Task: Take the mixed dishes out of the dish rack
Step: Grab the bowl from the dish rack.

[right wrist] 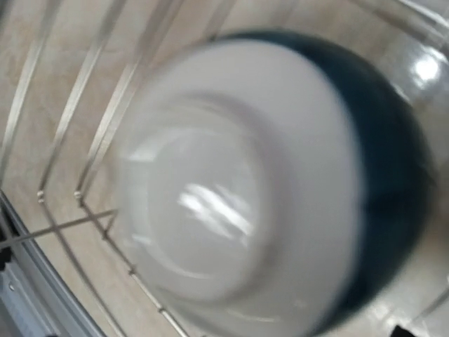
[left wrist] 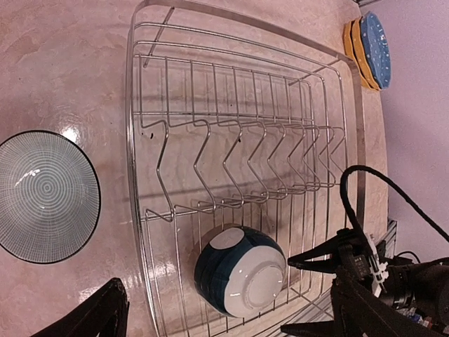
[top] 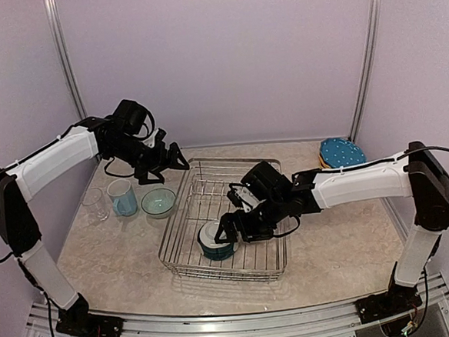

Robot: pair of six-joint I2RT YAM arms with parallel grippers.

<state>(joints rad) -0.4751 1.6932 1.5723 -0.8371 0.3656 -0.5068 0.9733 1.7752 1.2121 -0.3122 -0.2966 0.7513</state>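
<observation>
By the near edge of the dish rack [top: 202,195] the only bowl [top: 216,242] left in it lies tipped, foot up. My right gripper [top: 229,231] stands wide and empty beside it; I should straddle its rim squarely before closing. My left gripper [top: 166,163] hangs wide too, holding nothing.

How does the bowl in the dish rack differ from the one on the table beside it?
The bowl in the rack lies inside the dish rack; the bowl on the table stands outside it. The rack bowl is turned base up; the table bowl sits mouth up. The rack bowl shows a dark teal outside and white foot; the table bowl shows a pale ringed inside. Both are small and round.
</observation>
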